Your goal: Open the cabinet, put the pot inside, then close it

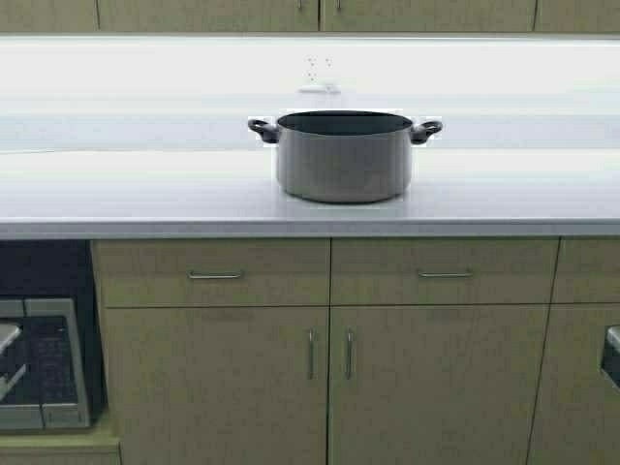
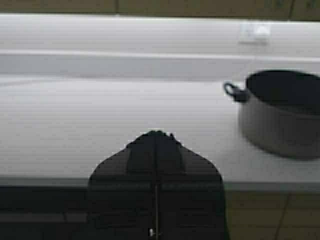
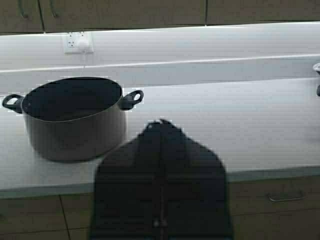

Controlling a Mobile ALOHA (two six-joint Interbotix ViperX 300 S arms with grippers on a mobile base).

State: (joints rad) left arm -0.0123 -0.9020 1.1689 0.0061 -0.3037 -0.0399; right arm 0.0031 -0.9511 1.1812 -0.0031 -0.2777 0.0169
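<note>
The grey metal pot (image 1: 344,155) with a dark inside and two black loop handles stands on the white countertop (image 1: 145,194), near the middle. It also shows in the left wrist view (image 2: 282,112) and the right wrist view (image 3: 75,117). Only the lower edge of the tan wall cabinet (image 1: 320,12) shows, doors shut, with the ends of two slim handles at the seam; it also shows in the right wrist view (image 3: 120,12). My left gripper (image 2: 156,134) is shut and empty, short of the counter's front edge, left of the pot. My right gripper (image 3: 161,122) is shut and empty, right of the pot.
Tan base cabinets with drawers (image 1: 213,276) and doors stand under the counter. A wall outlet (image 1: 320,73) sits behind the pot. A grey appliance (image 1: 44,363) sits in a niche at the lower left. A small object (image 3: 316,75) shows at the counter's far right.
</note>
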